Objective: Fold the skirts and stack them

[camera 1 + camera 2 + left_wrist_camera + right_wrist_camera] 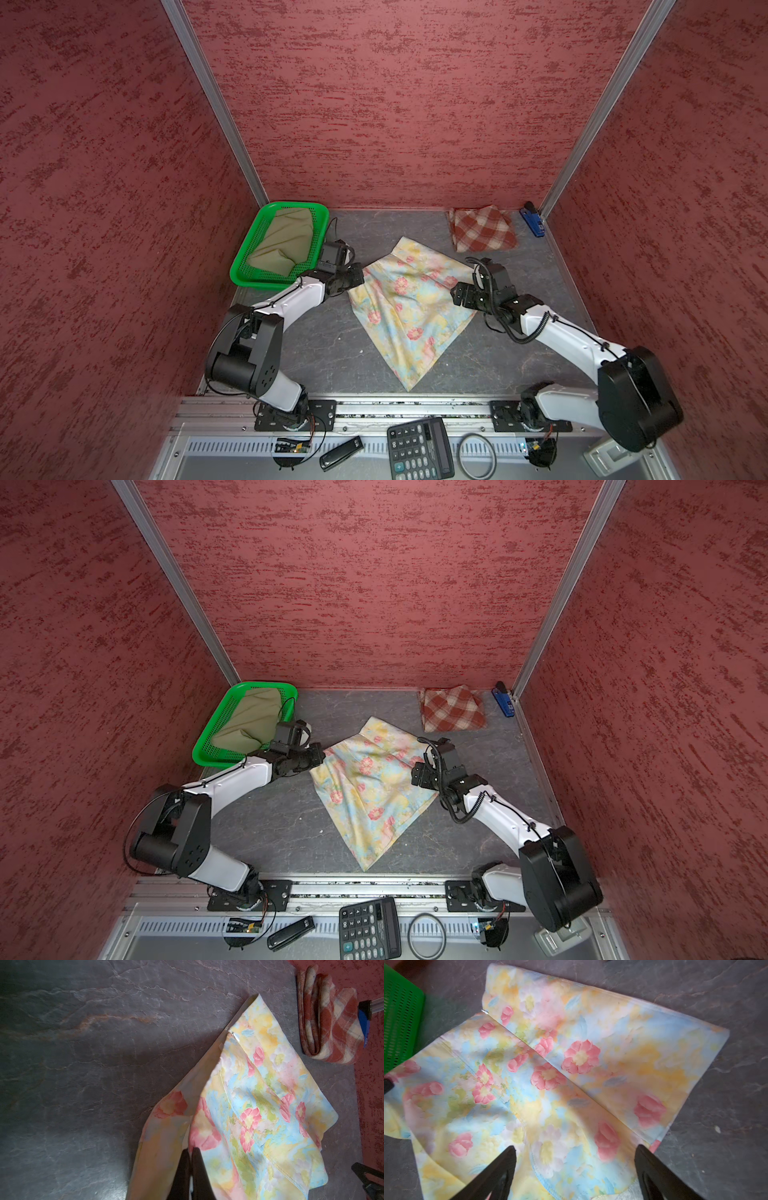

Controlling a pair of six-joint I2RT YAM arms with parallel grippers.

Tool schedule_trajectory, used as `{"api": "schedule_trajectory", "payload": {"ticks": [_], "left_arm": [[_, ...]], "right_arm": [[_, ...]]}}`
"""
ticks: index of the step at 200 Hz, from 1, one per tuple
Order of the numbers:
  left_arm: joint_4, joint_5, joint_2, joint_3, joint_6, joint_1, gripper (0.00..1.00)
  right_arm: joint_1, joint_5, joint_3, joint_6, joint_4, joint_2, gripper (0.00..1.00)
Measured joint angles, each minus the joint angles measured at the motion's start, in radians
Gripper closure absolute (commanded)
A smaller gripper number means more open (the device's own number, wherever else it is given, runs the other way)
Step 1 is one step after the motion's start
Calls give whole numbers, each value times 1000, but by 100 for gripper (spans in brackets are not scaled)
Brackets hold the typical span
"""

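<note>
Your stock, as it lies:
1. Floral skirt (405, 307): spread mid-table (324, 340), one corner pointing to the arm bases (a flap is folded across its far part).
2. Plaid skirt (482, 228): folded, far right corner, well apart from item 1.
3. Khaki skirt (286, 239): bunched in the basket (249, 274), far left.
4. Your left gripper (190, 1151): clenched on the floral skirt's left edge.
5. Your right gripper (576, 1147): jaws spread wide over its right edge, holding nothing.

Floral skirt (370, 796) lies spread on table (270, 833); plaid skirt (453, 710) sits folded behind.
</note>
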Motion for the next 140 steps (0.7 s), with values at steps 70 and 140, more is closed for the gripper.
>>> {"api": "schedule_trajectory", "payload": {"ticks": [70,140], "left_arm": [[-16,-24,-6,-12,-23,-11,100],[-64,-55,-100,-85,-93,-11,100]], "right_arm": [[0,4,142,-8,2,301,11],[8,-21,530,-49,13,659,11]]}}
